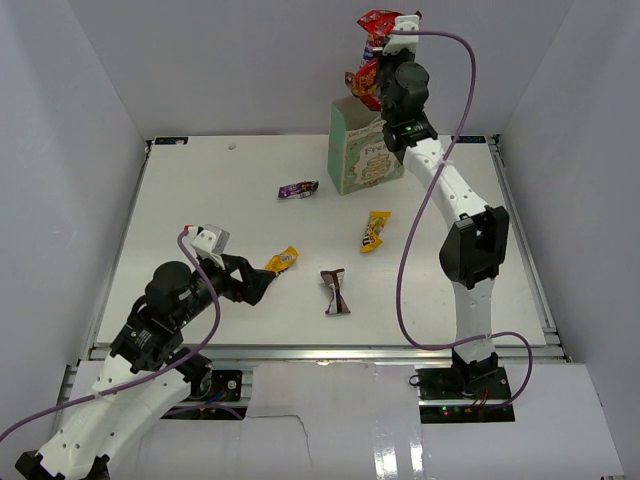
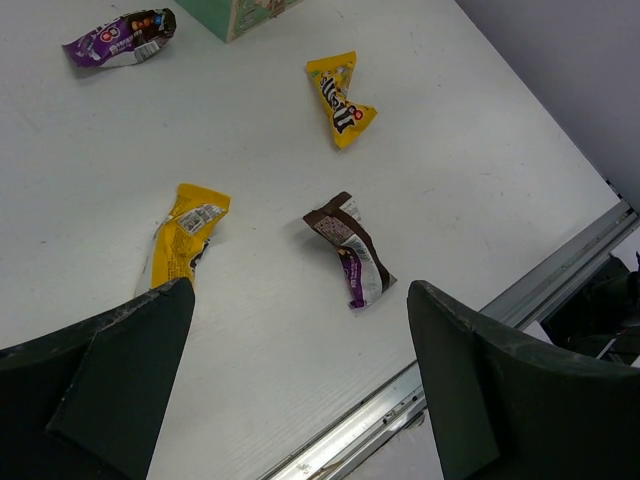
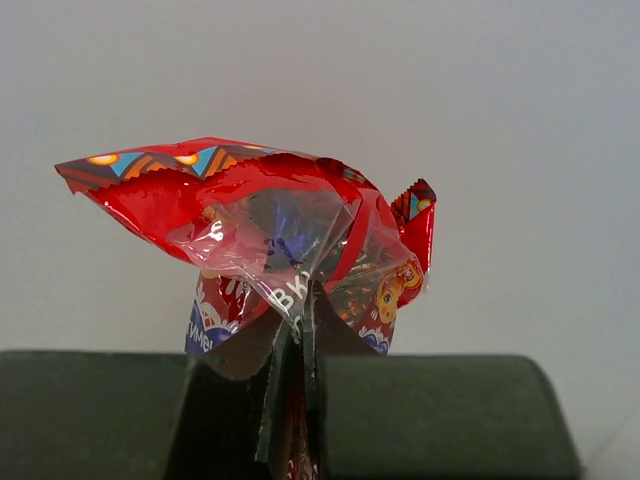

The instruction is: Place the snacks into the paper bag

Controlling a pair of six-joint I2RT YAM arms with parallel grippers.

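Right gripper (image 3: 297, 335) tight on red chip bag (image 3: 262, 210)

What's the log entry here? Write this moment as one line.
right pincer: shut on red chip bag, raised near paper bag | left pincer: open over table | on table: purple wrapper, two yellow candy packets, brown-white bar wrapper

We're looking at a robotics lab cell, no doubt about it. There's a plain white table (image 1: 200, 200), boxed in on three sides by blank white walls (image 1: 80, 120), and an aluminium framing rail (image 1: 330, 352) runs along its near edge. The left arm (image 1: 120, 400) and right arm (image 1: 470, 250) sit bolted there side by side, with purple cables (image 1: 405, 290) looping off them. Bare wiring shows at the right base (image 1: 455, 390). A few snack packets (image 1: 375, 232) lie on the bare top.
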